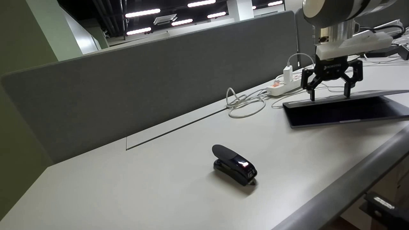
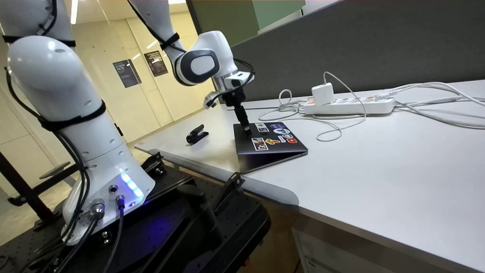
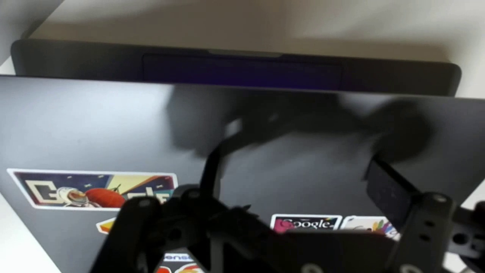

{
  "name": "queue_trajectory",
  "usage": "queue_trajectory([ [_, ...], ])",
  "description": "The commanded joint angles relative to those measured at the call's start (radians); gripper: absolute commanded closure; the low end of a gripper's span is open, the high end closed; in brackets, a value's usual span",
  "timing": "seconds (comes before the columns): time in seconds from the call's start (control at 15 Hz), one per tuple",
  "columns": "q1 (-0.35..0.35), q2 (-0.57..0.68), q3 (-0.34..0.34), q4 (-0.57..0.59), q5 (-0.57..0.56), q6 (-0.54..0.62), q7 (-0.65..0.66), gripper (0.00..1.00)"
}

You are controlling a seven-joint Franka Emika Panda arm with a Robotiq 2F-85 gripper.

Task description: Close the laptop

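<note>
desk point(image 1: 166, 172): front edge point(image 1: 342, 191) near laptop point(image 1: 348, 112) | laptop: on desk, lid point(image 3: 284, 182) partly lowered, gap below; suggest even downward press close to free edge point(image 3: 242, 89), no shove toward front edge | gripper point(image 1: 329, 95): jaws spread, nothing between, at lid, contact unclear; lift-off room overhead looks ample | stapler point(image 1: 235, 164): well apart, bare desk between
</note>
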Motion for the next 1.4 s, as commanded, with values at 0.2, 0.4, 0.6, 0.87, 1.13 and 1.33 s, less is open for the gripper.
queue_trajectory([
  [0.2,0.051,0.044,0.027,-0.032,0.073,0.069,0.019,0.00],
  [0.4,0.054,0.066,0.054,-0.037,0.105,0.081,0.017,0.00],
  [0.6,0.049,0.094,0.078,-0.038,0.129,0.093,0.016,0.00],
  [0.87,0.032,0.127,0.101,-0.034,0.158,0.102,0.014,0.00],
  [1.13,0.018,0.077,0.123,-0.049,0.182,0.096,0.016,0.00],
  [1.33,0.057,-0.037,0.098,-0.078,0.205,0.088,0.050,0.00],
])
